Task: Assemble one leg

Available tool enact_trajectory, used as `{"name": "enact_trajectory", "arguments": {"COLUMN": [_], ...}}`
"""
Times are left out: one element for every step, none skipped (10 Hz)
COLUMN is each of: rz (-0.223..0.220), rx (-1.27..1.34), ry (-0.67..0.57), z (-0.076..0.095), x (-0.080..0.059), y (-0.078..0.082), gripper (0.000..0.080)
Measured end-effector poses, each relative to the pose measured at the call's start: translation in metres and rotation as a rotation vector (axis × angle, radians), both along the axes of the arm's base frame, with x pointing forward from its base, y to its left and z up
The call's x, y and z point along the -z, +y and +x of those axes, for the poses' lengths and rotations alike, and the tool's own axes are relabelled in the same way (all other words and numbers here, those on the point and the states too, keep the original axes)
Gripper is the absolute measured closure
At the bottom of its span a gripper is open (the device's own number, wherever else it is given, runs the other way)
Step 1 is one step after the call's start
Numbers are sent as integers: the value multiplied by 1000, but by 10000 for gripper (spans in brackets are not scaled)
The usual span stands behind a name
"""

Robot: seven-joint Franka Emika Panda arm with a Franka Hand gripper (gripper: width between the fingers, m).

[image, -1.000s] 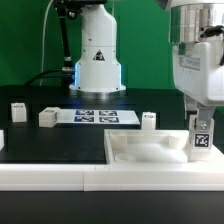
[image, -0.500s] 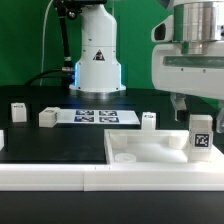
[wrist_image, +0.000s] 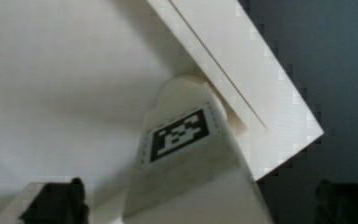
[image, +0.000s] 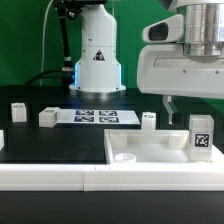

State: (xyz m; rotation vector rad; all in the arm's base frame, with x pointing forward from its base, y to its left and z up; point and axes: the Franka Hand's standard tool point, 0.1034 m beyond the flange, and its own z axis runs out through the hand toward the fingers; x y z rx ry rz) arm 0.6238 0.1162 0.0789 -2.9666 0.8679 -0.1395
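The arm had shifted slightly sideways since a second earlier, leaving the leg (image: 201,134) behind! It stood upright, long axis vertical, in the near corner of the white panel (image: 140,152) on the exterior view's right, its marker tag facing the camera. The jaws (image: 176,106) hung open above it, clear of it and holding nothing; the wrist view showed both fingertips (wrist_image: 53,199) spread wide either side of the leg (wrist_image: 190,140). Panel sat on the black surface (image: 60,140).
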Motion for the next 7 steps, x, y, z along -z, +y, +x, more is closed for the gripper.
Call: {"name": "enact_trajectory", "arguments": {"rz": [-15,-31,-43,-55,-57,-57,-57], "rx": [-98,-167,-232,-299,-308,-306,-306], "ry": [-2,-2,-3,-6,-6,-6,-6], "z": [0,1,1,2,2,2,2], "x": [0,-1,-2,-3,-3,-3,-3], "y": [-1,0,0,0,-1,-1,-1], "gripper": [151,151,151,151,151,254,389]}}
